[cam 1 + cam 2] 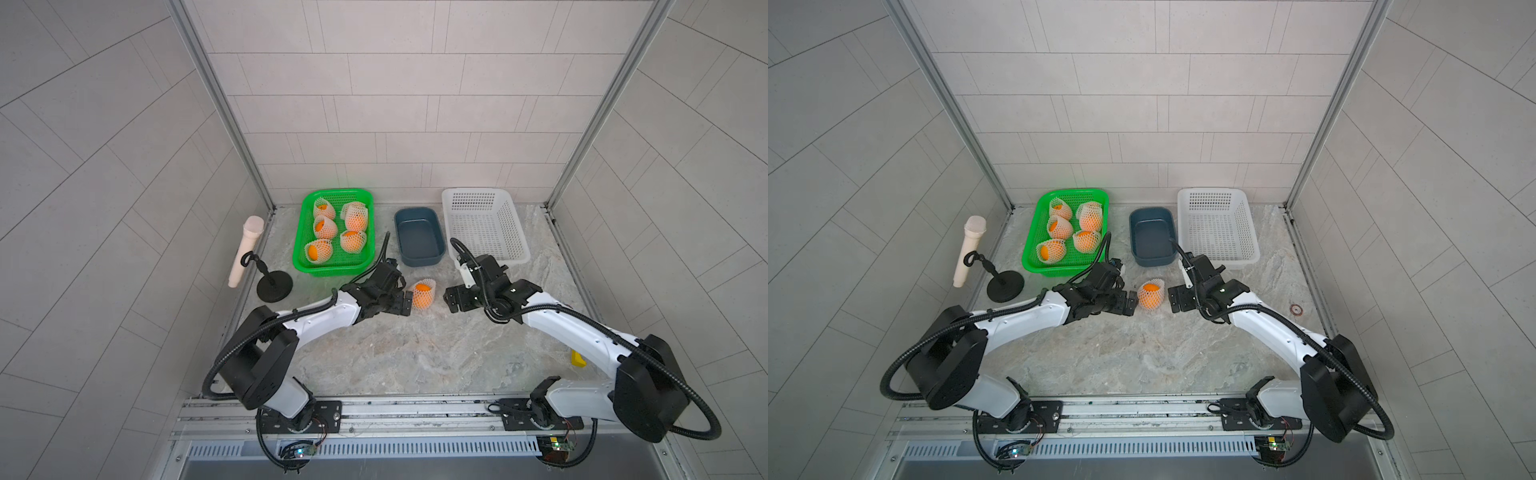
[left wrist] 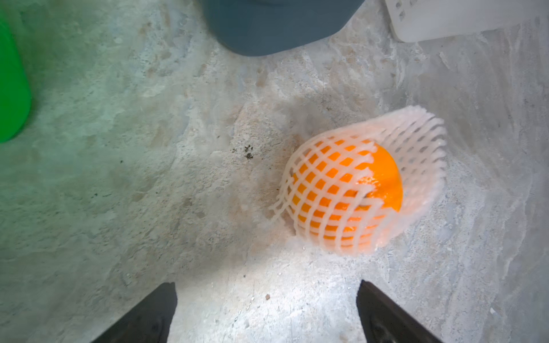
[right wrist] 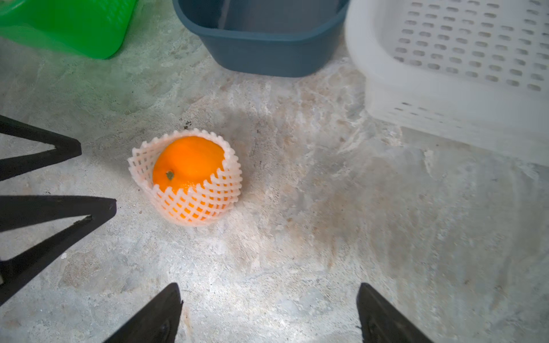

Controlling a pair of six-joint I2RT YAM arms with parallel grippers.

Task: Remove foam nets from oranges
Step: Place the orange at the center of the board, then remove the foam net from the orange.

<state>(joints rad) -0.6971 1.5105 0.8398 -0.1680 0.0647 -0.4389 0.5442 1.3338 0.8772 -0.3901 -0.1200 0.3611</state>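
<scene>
White foam net (image 2: 416,139) sheathes the orange (image 3: 187,160), which stands alone on the marble table (image 1: 415,357) between my left claw (image 2: 266,286) and my right claw (image 3: 269,286). Both gape wide, holding nothing. The sleeve is soft and the fruit round. If I pinch mesh on one side only, the orange may roll toward the blue tub (image 1: 417,237). If I bite too deep, I clamp fruit and net together, and nothing slides off.

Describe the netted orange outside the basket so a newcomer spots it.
On the marble table, find the blue tub; just in front, between the left gripper and right gripper, sits one orange in a foam net. It alone rests on bare table; the five others lie in the green basket.
</scene>
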